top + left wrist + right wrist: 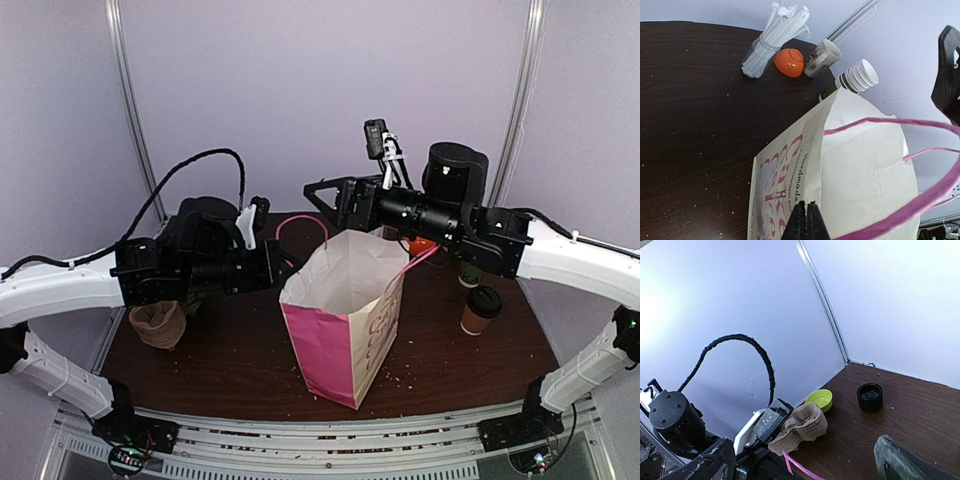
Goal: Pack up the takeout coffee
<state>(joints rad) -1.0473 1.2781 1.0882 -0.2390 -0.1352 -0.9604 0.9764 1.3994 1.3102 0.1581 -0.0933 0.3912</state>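
paper bag (785, 175) — "Handmade", other lettering unclear

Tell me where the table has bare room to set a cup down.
Bare table between the cup carriers and the paper bag, and between bag and takeout coffee. Crowded behind the bag: straws, orange bowl, mug, stacked cups.

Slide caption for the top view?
Left fingers pinch the paper bag's handle; right fingers open; takeout coffee stands unpacked nearby.

Top view: high, behind, whole table (230, 360). Left wrist: close above bag (862, 175), shared with top. Right wrist: faces wall (740, 305).
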